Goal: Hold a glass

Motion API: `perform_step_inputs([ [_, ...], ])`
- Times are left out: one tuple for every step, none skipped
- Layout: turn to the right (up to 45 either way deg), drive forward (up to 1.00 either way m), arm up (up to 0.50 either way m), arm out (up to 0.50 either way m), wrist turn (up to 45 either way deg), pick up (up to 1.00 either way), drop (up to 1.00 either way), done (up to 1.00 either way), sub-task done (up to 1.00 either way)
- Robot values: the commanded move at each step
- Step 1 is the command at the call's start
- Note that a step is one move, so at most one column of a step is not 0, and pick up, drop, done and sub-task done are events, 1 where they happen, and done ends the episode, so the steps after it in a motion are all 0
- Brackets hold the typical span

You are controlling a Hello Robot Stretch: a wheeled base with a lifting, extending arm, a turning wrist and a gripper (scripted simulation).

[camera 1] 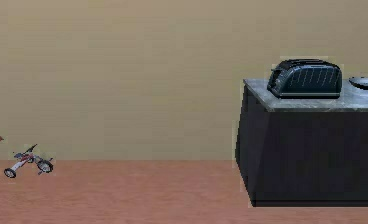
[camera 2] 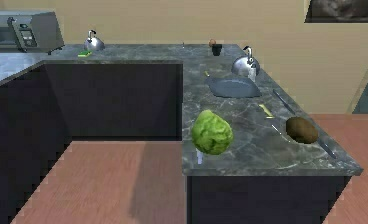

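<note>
Ahead of you, bare floor (camera 1: 142,190) runs between a small tricycle (camera 1: 27,162) at the forward view's left and a dark counter block (camera 1: 307,150) at its right, toaster (camera 1: 305,78) on top. On the arm side, you've got a countertop (camera 2: 252,150) crowded with a green lettuce (camera 2: 213,132), a brown lump (camera 2: 300,128), a dark dish (camera 2: 235,88) and a kettle (camera 2: 246,65); bare stone shows between lettuce and lump.

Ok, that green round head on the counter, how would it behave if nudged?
The green head looks round, so it would probably roll. It sits near the edge of the counter; a push that way could drop it. Its leafy surface likely gives a little.
</note>
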Motion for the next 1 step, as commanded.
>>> perform_step_inputs([
  [0.0, 0.0, 0.22, 0.0, 0.0, 0.0, 0.0, 0.0, 0.0],
])
